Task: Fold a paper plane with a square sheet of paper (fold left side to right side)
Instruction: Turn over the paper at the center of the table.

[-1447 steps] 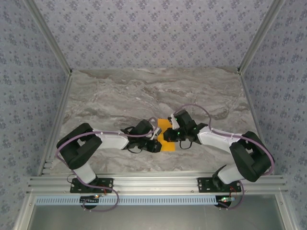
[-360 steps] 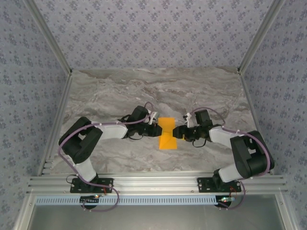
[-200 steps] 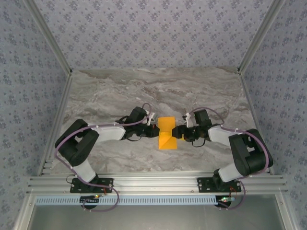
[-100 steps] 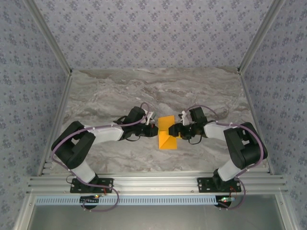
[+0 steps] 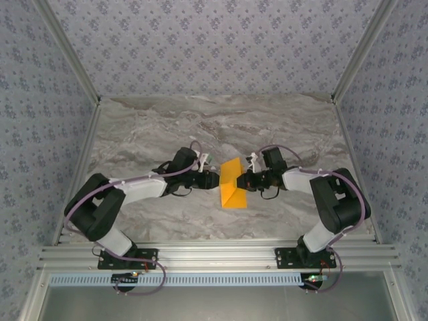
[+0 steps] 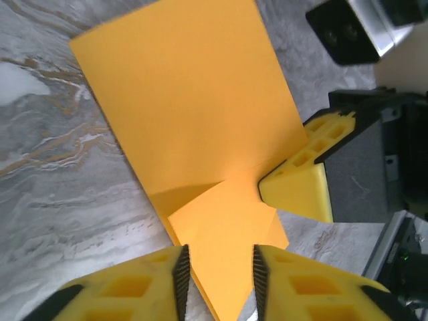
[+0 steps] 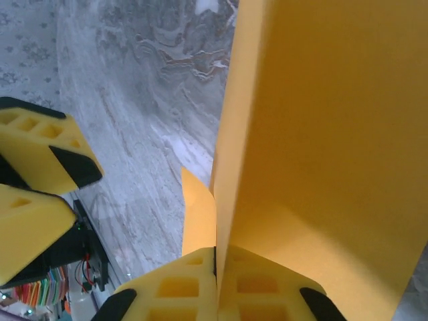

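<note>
Claw on the right [image 7: 215, 275] is seen squeezed shut on one edge of the square sheet of paper [image 7: 321, 134]. That side of the orange sheet is held up off the table [image 5: 154, 127] like a little wall. From above, the paper is seen near the middle of the table, right between the two claws. Part of it is lying flat and part is tipped up. The left claw [image 6: 219, 257] is partly open. A corner of the paper is seen in the gap between its fingers, but nothing is pinched by them.

The step in hand looks like the big fold. It is judged to be only just begun, as no plane shape is made yet.

To do it well, the pinched edge should be gripped tight so the thin paper is not dropped. The edge should be carried slowly over in a round path, not dragged, so the flat part is not pulled along. The flat part could be pressed down by the left claw so the sheet is not slid away. The moving edge should be laid right on top of the other edge, corner on corner, before anything is let go. Then the bend should be pressed flat all along its line. If the paper is tugged hard, it could be torn or bent crooked
</note>
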Available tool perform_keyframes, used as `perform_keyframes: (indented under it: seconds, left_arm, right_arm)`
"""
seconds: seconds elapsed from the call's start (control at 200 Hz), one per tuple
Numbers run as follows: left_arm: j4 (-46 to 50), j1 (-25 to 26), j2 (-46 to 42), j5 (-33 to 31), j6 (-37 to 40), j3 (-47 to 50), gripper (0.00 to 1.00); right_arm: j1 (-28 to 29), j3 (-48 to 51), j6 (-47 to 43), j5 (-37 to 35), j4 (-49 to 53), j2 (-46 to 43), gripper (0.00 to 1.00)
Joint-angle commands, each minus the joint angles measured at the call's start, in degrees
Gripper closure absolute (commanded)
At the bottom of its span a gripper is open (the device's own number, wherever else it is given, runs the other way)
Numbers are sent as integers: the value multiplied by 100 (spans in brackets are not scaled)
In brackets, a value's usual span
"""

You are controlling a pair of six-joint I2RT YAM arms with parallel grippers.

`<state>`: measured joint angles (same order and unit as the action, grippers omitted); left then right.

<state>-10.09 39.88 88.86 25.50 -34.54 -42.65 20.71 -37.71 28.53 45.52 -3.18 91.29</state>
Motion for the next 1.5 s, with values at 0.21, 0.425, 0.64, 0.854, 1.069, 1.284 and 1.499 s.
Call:
perform_keyframes:
  seconds: [0.21,0.425,0.64,0.854,1.069,1.284,1.499]
  left_arm:
    - [-111,-141,-1606,298,-675,83,24]
    - [-827,-131,-2091,819,-1402,77,14]
    - [-1941,72,-2067,1184,-1881,91,16]
    - [-2647,308,-2227,1145,-2025,171,42]
    - [-2414,393,-2344,1047,-2039,56,73]
    - [-2076,446,-2373,956,-1921,-19,94]
    - [944,825,-2492,-374,-301,-719,100]
  right_arm:
    - [-423,-269,158,1237,-79,-1459,98]
    - [-260,-794,624,1653,-109,-2438,98]
    - [141,-1215,1119,1555,-351,-2775,96]
    - [263,-1225,1469,1382,-690,-2798,95]
    - [250,-1120,1653,1269,-801,-2860,92]
    - [205,-1071,1598,1153,-653,-2948,82]
    - [-134,-1429,-65,-235,1993,-3499,47]
